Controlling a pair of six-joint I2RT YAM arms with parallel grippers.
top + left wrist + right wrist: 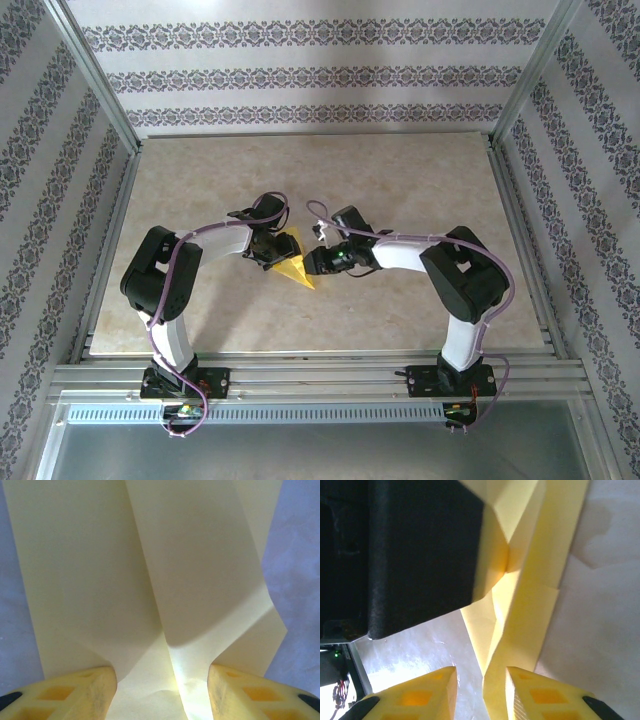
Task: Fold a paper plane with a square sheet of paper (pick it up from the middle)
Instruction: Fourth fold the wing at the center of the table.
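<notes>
1. Mid-surface [400,180], both arms crowd the paper plane [292,262], its sharp point aimed toward the arm bases.
2. Left hand [162,690] rests on the folded yellow layers, one finger at each side of the centre crease.
3. Right hand [481,690] sits narrow, the plane's edge between its fingers; I cannot tell if it pinches.

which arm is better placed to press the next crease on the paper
Probably the right: its gripper stands part open astride the folded yellow paper's edge, while the left gripper rests on the paper, seemingly steadying it.
</notes>
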